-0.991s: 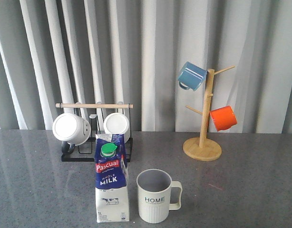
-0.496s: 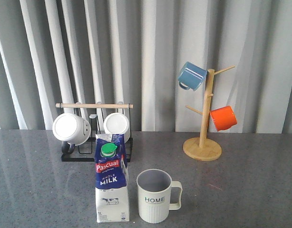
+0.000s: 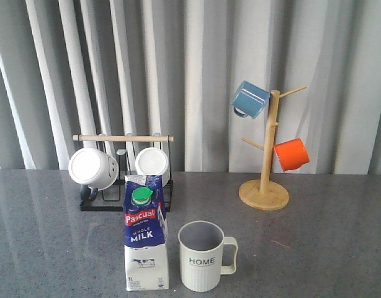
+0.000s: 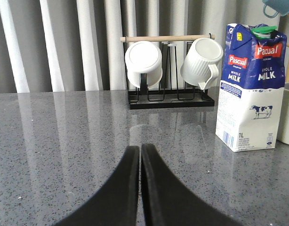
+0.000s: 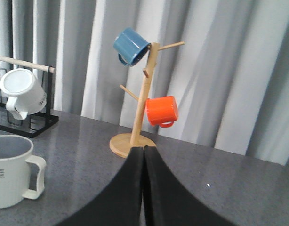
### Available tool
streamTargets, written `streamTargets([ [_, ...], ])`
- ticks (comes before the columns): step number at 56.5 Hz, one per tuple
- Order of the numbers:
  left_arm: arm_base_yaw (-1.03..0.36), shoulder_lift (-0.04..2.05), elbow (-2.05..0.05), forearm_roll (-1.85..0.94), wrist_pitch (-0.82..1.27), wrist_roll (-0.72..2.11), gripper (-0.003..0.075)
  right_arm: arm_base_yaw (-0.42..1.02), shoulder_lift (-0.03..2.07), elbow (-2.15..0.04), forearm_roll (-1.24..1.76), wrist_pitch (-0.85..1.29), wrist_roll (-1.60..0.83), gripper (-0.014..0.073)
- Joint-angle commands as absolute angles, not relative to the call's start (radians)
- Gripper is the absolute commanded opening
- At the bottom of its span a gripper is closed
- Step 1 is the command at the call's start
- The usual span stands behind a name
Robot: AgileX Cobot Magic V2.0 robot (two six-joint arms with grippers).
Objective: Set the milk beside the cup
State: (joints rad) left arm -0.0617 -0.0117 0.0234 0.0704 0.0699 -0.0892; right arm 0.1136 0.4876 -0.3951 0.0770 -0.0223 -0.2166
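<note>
Right at the front of the grey table (image 3: pixel 339 248), the milk (image 3: pixel 145 236) is seen standing upright, just beside the cup (image 3: pixel 201 256), on its left in the front view. A small gap is seen between them. On the carton, "Pascual" is written in white on a red label, and "WHOLE MILK" is written under it on the dark blue part. A little cow is drawn on the white base, and "1L" is printed low down. A green round cap is seen near the top. On the cup, "HOME" is written in black, and its squared handle is turned away from the carton.

Behind the milk, two white mugs (image 3: pixel 93 167) are held on a black rack (image 3: pixel 123 186) with a wooden bar. Farther to the right, a blue mug (image 3: pixel 250 99) and an orange mug (image 3: pixel 291 154) are hung on a wooden mug tree (image 3: pixel 265 186).

The left gripper (image 4: pixel 140 153) is kept low over the table, well apart from the milk. Its fingers are pressed together and nothing is held. The right gripper (image 5: pixel 144 153) is also pressed together, and nothing is pinched or touched by it.
</note>
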Motion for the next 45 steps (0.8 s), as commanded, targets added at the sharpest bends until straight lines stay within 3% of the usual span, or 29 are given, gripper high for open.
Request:
streamTargets([
  [1, -0.060, -0.024, 0.003, 0.071, 0.000, -0.099, -0.0006, 0.063, 0.391, -0.331, 0.042, -0.106, -0.199, -0.0008],
  [29, -0.060, -0.024, 0.003, 0.071, 0.000, -0.099, -0.0006, -0.091, 0.038, 0.001, -0.201, -0.073, 0.242, -0.0008],
  [45, -0.060, -0.024, 0.003, 0.071, 0.000, -0.099, -0.0006, -0.095, -0.026, 0.039, -0.217, -0.021, 0.241, -0.0008],
])
